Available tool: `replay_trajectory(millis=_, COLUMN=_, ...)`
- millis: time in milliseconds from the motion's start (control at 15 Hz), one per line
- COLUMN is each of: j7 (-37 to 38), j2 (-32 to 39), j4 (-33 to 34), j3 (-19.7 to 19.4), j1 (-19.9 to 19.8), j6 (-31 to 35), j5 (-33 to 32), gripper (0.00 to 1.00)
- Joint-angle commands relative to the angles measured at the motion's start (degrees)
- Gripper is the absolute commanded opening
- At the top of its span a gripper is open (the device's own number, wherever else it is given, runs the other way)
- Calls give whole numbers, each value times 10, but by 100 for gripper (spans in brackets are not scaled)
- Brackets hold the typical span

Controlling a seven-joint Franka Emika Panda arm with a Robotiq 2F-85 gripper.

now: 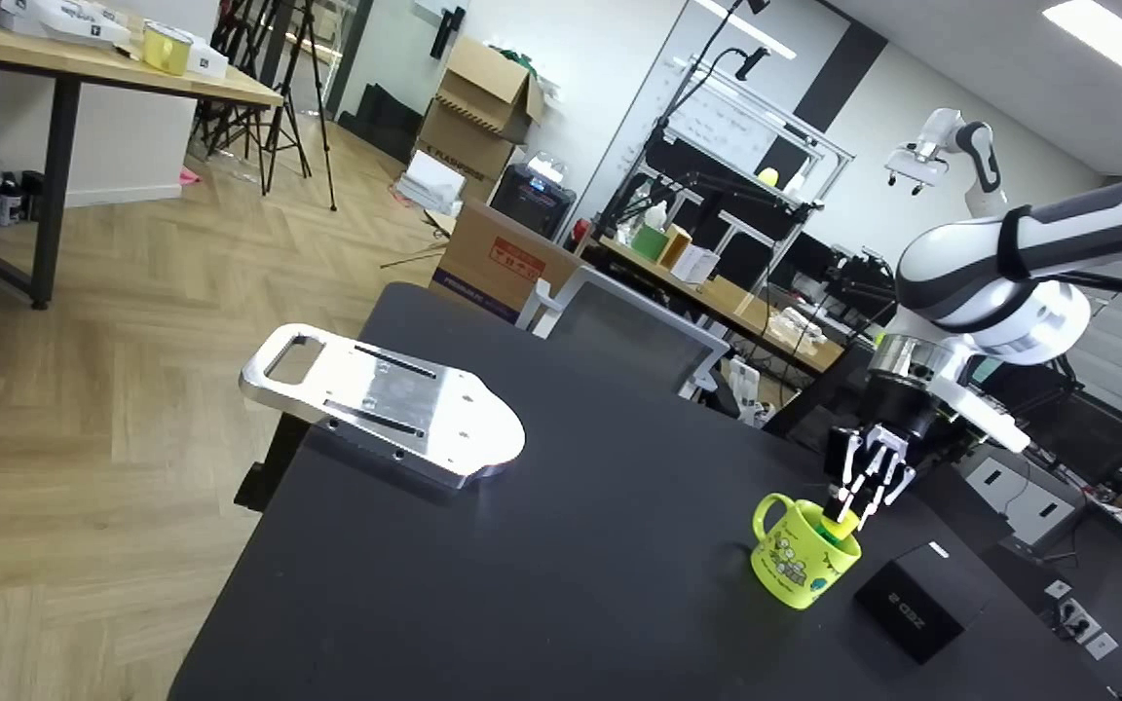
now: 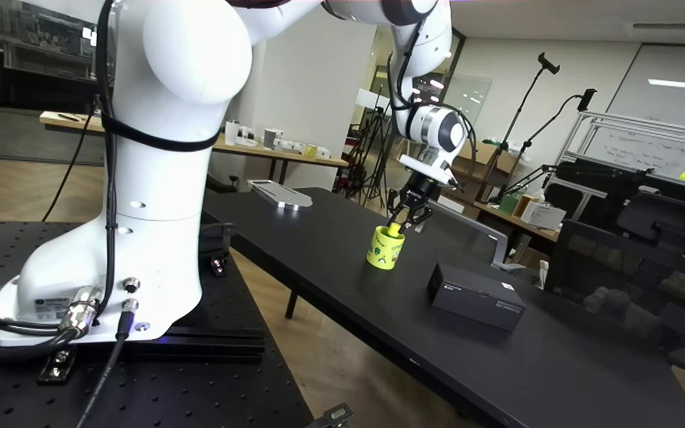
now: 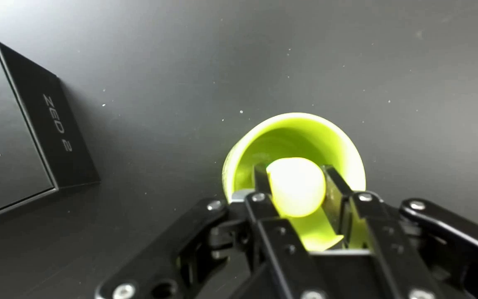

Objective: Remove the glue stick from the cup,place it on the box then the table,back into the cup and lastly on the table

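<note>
The glue stick, with a bright yellow top (image 3: 298, 189) and green below, stands in the lime mug-like cup (image 3: 293, 135). It also shows in both exterior views (image 1: 841, 527) (image 2: 394, 229); its lower end is hidden inside the cup. The cup (image 1: 797, 565) (image 2: 383, 252) stands upright on the black table (image 1: 571, 574) (image 2: 330, 244), its handle visible in an exterior view. My gripper (image 3: 296, 176) points down at the cup's mouth, fingertips at the rim, snug on both sides of the stick. The black box (image 1: 921, 599) (image 2: 476, 297) (image 3: 10, 133) lies beside the cup.
A silver metal plate (image 1: 381, 399) (image 2: 280, 194) sits at one end of the table, partly over its edge. A grey chair (image 1: 634, 336) stands against the table's side. The white robot base (image 2: 140, 226) stands beside the table.
</note>
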Motion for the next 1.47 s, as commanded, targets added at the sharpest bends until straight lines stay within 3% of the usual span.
replay_trajectory(millis=0, j7=20, j2=-3, j4=22, j3=6, j1=-4, j6=-45, j5=1, gripper=9)
replay_trajectory(millis=733, j7=-6, j2=-120, j4=-24, j3=6, j1=-33, j6=-38, j5=13, gripper=9)
replay_trajectory(millis=1400, j7=-72, j2=-124, j4=-6, j3=-10, j1=-101, j6=-39, j5=21, gripper=9)
